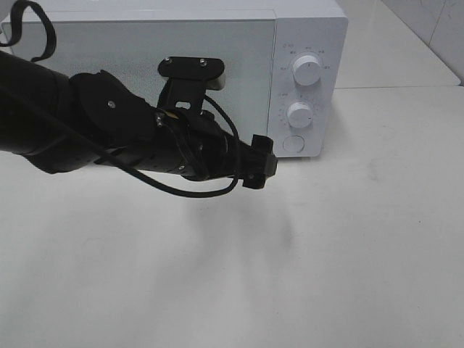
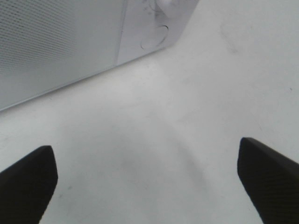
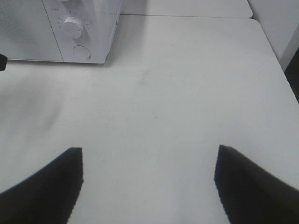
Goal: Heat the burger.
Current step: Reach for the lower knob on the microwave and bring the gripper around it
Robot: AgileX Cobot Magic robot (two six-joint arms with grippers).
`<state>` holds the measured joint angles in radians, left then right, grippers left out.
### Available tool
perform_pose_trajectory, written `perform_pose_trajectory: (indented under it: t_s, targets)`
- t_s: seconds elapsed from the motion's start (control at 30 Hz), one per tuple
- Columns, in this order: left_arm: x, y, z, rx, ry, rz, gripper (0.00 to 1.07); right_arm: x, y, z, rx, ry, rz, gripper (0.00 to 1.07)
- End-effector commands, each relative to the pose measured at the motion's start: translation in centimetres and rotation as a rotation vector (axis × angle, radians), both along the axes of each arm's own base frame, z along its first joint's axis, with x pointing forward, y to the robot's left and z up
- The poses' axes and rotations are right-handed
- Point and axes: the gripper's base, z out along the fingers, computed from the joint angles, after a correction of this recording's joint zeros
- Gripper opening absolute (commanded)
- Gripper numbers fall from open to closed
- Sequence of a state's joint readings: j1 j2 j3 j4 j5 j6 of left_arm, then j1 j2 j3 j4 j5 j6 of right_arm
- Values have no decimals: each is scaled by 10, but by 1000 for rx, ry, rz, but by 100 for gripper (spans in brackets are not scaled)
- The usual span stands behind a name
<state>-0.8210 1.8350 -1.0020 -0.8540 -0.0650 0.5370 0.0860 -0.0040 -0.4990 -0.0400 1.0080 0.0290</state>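
The burger is not in any view. A white microwave (image 1: 145,58) stands at the back of the table with its door shut. My left gripper (image 1: 262,165) hangs above the table just in front of the microwave's lower right corner, near the round door button (image 1: 293,143). In the left wrist view the left gripper (image 2: 149,186) is open and empty, with the microwave (image 2: 56,42) and its button (image 2: 154,37) ahead. My right gripper (image 3: 149,186) is open and empty over bare table, far from the microwave (image 3: 28,28).
The microwave's panel carries two white knobs (image 1: 307,70) (image 1: 299,114). The left arm (image 1: 87,123) and its cable cross in front of the microwave door. The white table (image 1: 348,254) ends at a right edge (image 3: 280,70).
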Motion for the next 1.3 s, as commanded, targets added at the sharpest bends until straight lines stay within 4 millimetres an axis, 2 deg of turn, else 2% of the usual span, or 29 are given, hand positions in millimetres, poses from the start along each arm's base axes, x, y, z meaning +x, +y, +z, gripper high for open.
perform_pose_trajectory:
  t_s: [0.03, 0.07, 0.2, 0.23, 0.3, 0.33, 0.4, 0.47, 0.5, 0.53, 0.6, 0.67, 0.7, 0.73, 0.8, 0.87, 0.9, 0.93, 1.0, 1.03, 1.1, 1.2, 1.27, 1.3]
  targets:
    - [-8, -1, 6, 24, 12, -85, 99, -3, 0, 0, 3, -36, -3, 76]
    - [-14, 0, 10, 65, 18, -171, 99, -3, 0, 0, 3, -36, -3, 76]
    - [-25, 5, 17, 139, 56, -307, 99, -3, 0, 0, 3, -36, -3, 76]
    - [-25, 5, 17, 139, 56, -307, 99, -3, 0, 0, 3, -36, -3, 76]
    - [-33, 18, 26, 156, 173, -349, 99, -3, 0, 0, 3, -36, -3, 76]
    - [-33, 18, 26, 156, 173, -349, 99, -3, 0, 0, 3, -36, -3, 76]
    - [-33, 32, 33, 161, 252, -357, 99, -3, 0, 0, 3, -36, -3, 76]
    - [-33, 38, 36, 163, 278, -359, 99, -3, 0, 0, 3, -36, -3, 76]
    - [-32, 49, 41, 164, 322, -357, 99, -3, 0, 0, 3, -36, -3, 76]
    - [-32, 49, 41, 164, 322, -357, 99, -3, 0, 0, 3, -36, -3, 76]
    - [-30, 69, 51, 160, 387, -344, 99, -3, 0, 0, 3, -36, -3, 76]
    - [-29, 76, 54, 155, 404, -333, 99, -3, 0, 0, 3, -36, -3, 76]
    - [-26, 90, 59, 147, 437, -312, 99, -3, 0, 0, 3, -36, -3, 76]
    - [-26, 90, 59, 147, 437, -312, 99, -3, 0, 0, 3, -36, -3, 76]
    - [-24, 108, 65, 140, 487, -289, 99, -3, 0, 0, 3, -36, -3, 76]
    - [-23, 115, 67, 135, 511, -276, 99, -3, 0, 0, 3, -36, -3, 76]
    - [-22, 129, 71, 124, 555, -246, 99, -3, 0, 0, 3, -36, -3, 76]
    - [-22, 129, 71, 124, 555, -246, 99, -3, 0, 0, 3, -36, -3, 76]
    - [-22, 149, 79, 118, 585, -192, 99, -3, 0, 0, 3, -36, -3, 76]
    - [-22, 149, 79, 118, 585, -192, 99, -3, 0, 0, 3, -36, -3, 76]
    - [-22, 170, 87, 127, 598, -115, 99, -3, 0, 0, 3, -36, -3, 76]
    - [-23, 178, 90, 133, 600, -83, 99, -3, 0, 0, 3, -36, -3, 76]
    - [-31, 207, 96, 148, 593, 42, 99, -3, 0, 0, 3, -36, -3, 76]
    - [-31, 207, 96, 148, 593, 42, 99, -3, 0, 0, 3, -36, -3, 76]
